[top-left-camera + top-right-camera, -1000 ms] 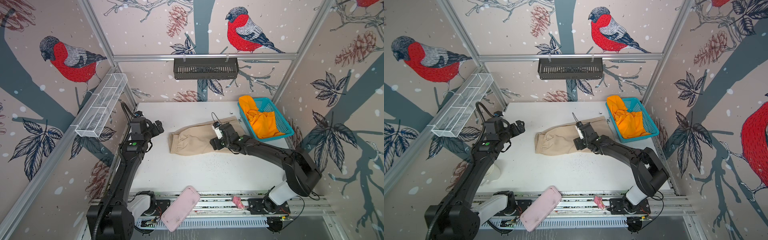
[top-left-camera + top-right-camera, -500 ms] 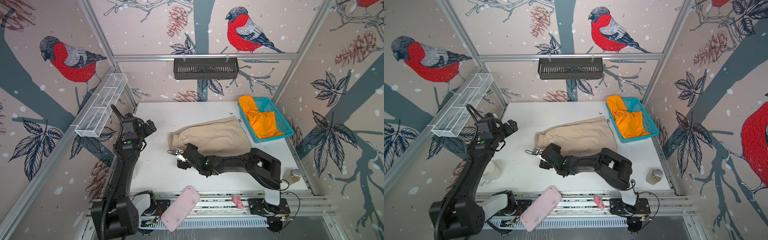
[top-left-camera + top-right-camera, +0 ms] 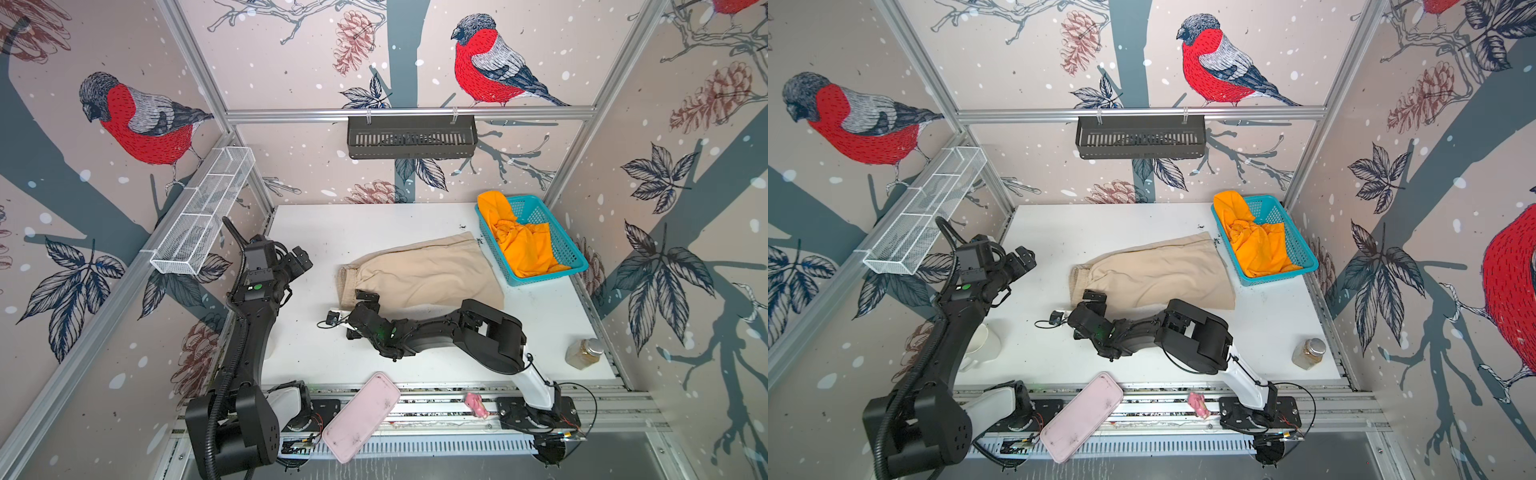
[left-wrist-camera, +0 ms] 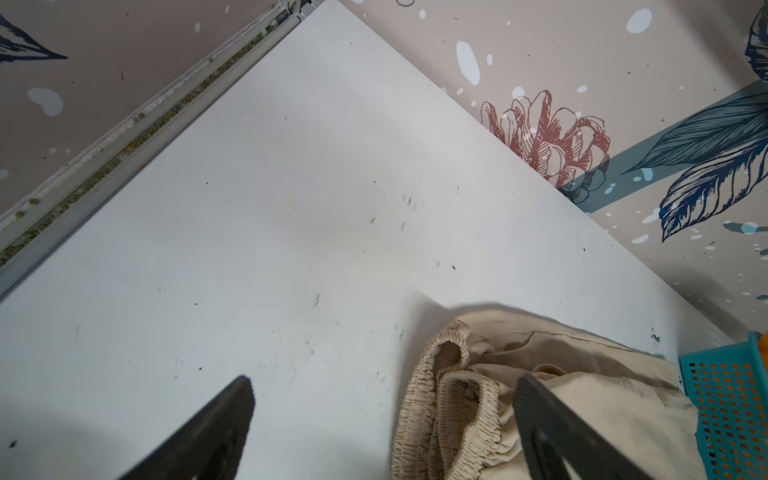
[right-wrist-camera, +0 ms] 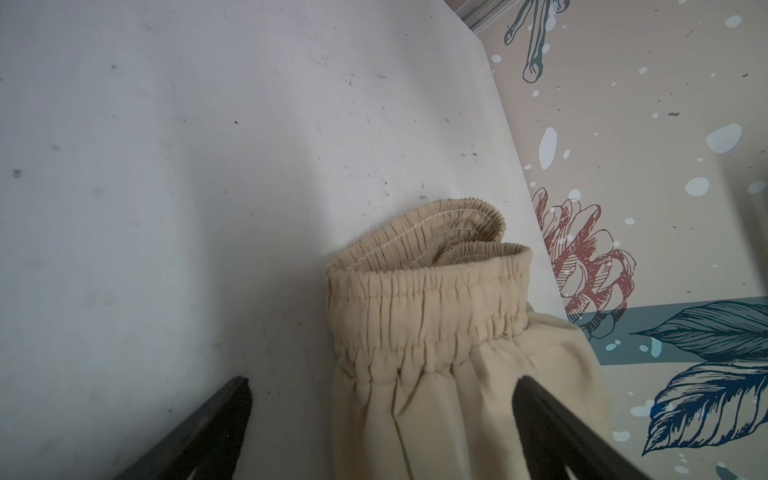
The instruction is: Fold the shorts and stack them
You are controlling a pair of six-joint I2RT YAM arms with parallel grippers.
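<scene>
Beige shorts (image 3: 419, 270) flat on the counter (image 3: 332, 224), orange shorts (image 3: 521, 245) heaped in teal basket (image 3: 571, 254) just beside, right gripper (image 5: 382, 384) spread wide at the beige waistband, gripping nothing, left gripper (image 3: 301, 261) wide, empty, near the left wall

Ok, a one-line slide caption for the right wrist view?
Open right gripper at the gathered waistband of the beige shorts on the white table.

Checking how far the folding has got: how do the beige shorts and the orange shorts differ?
The beige shorts lie flat on the white table; the orange shorts sit in the teal basket. The beige pair is smoothed out; the orange pair is crumpled, one end draped over the basket's rim. Both are soft cloth; neither is gripped.
</scene>
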